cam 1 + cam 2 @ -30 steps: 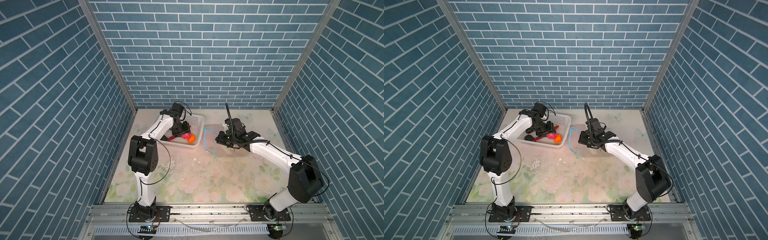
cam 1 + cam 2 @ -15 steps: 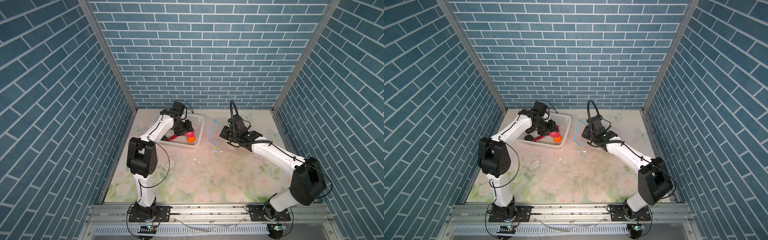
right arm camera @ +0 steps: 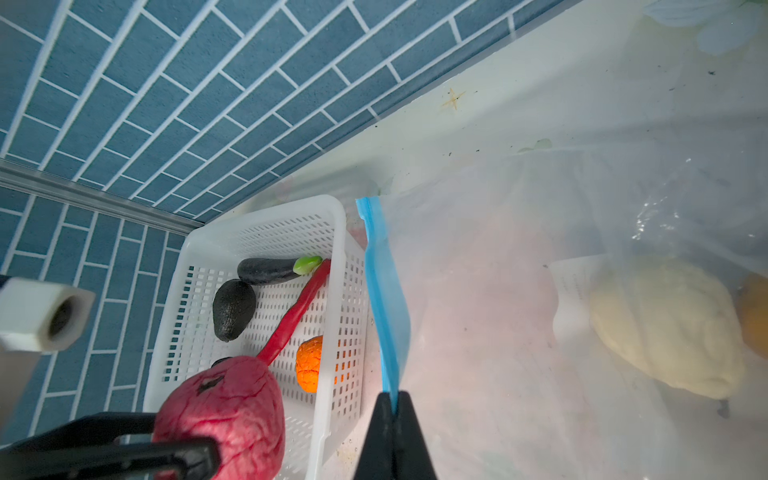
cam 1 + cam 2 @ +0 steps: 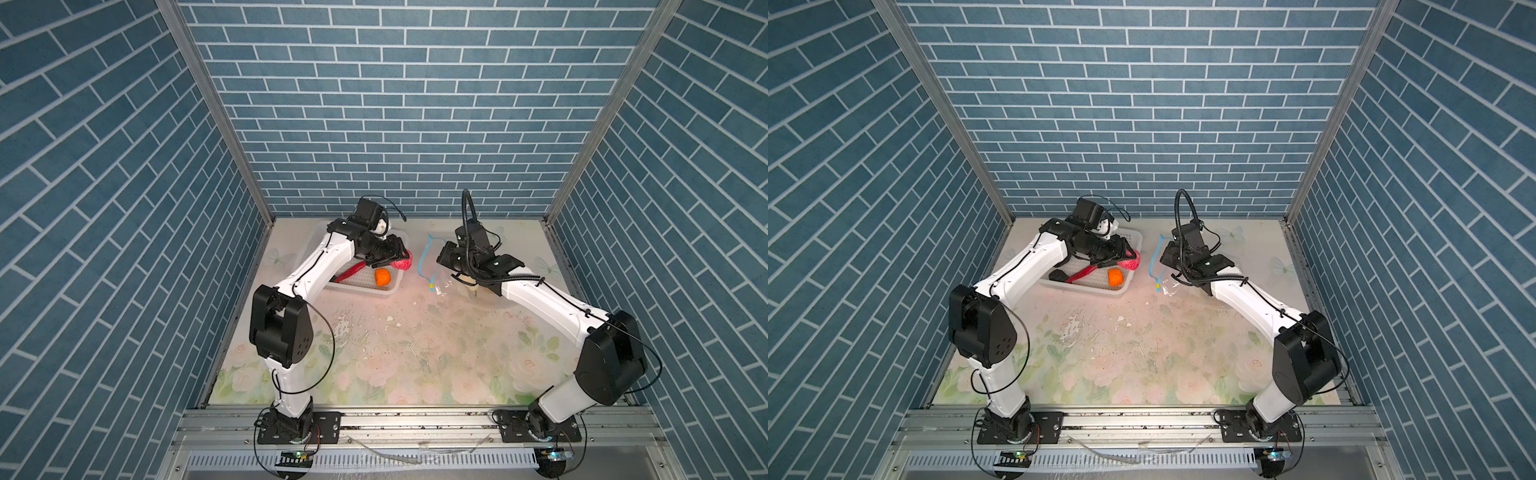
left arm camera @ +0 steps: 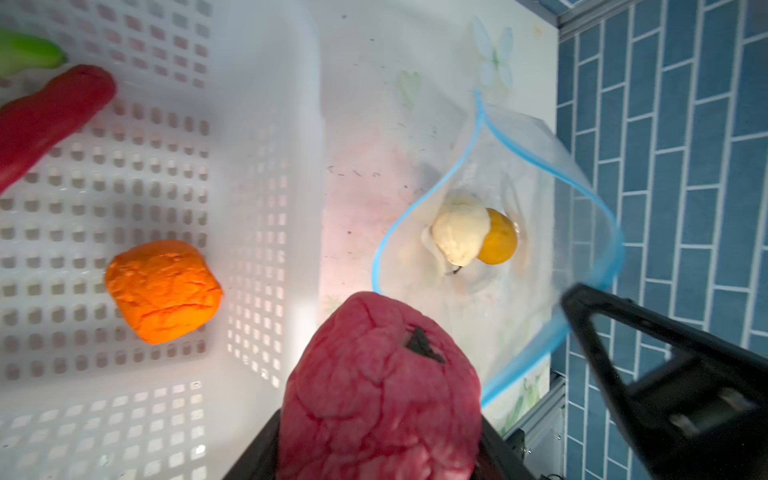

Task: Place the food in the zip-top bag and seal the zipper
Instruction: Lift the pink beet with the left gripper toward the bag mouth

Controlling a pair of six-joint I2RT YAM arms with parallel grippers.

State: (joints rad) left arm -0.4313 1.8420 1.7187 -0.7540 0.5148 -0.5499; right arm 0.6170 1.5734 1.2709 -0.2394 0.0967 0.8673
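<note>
One white label (image 3: 571,291) on zip-top bag (image 3: 498,249), illegible

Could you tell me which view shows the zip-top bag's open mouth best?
Left wrist: the zipper forms a nearly whole open loop. Right wrist shows it edge-on, pinched by the right gripper; both top views, only a thin blue line.

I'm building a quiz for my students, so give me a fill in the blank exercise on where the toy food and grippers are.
Of the left gripper and the right gripper, the pink lump is held by the ___ one.
The right gripper is shut on the light blue ___.
The cream-white lump and yellow-orange lump lie inside the ___.
The orange lump and red chili lie in the white ___.
Missing words: left; zipper; zip-top bag; basket.
</note>
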